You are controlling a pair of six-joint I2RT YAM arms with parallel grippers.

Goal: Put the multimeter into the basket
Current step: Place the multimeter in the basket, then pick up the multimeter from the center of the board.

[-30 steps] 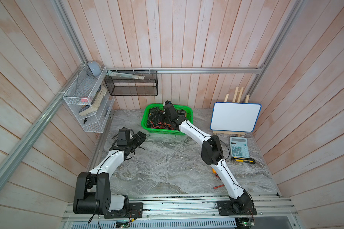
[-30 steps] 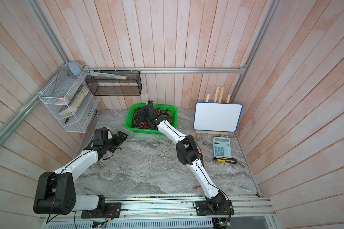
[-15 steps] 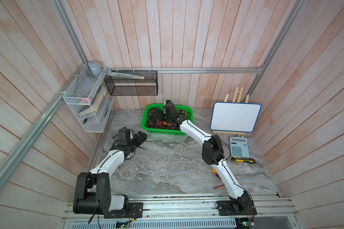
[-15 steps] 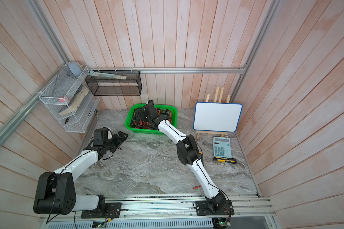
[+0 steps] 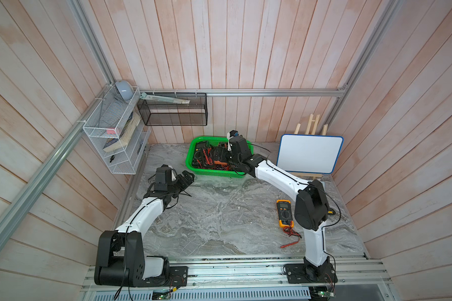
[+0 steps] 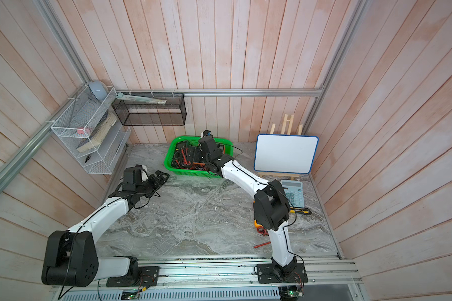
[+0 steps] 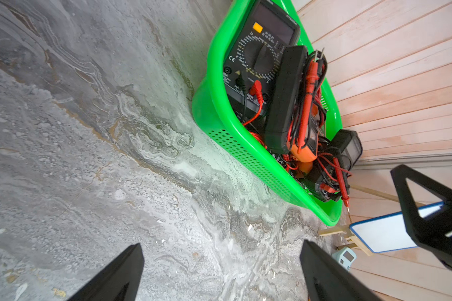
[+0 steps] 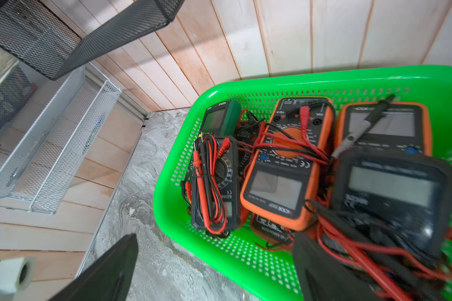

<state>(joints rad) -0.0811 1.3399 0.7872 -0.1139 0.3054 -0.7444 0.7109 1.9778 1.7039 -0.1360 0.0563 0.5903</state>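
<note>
The right jaws are spread wide and pinch nothing. They hang just over the basket (image 8: 167,208), near its front side. A black multimeter (image 8: 392,192) lies in the basket just beside one jaw, on top of the pile. It looks blurry, and I cannot tell if the jaw touches it. An orange multimeter (image 8: 279,190) and more meters lie next to it, with red wires (image 8: 198,177) all over them.

The left jaws are spread wide too and hold nothing. They hover low over bare worktop (image 7: 89,156), close to a corner of the basket.

In both top views the basket sits at 12 o'clock on the worktop, by the back wall. One yellow multimeter (image 5: 285,212) lies on the worktop at about 4 o'clock, beside the right arm (image 5: 274,174) and well apart from the basket. Its red lead (image 5: 290,243) trails toward 6 o'clock.

I think the step now is getting the right jaws out of the basket. It is best to lift straight up with the jaws wide, so no wire gets hooked and pulled out. I think the yellow one comes after that. Grab its body by the long sides, not the wires, and carry it high over the green rim.
</note>
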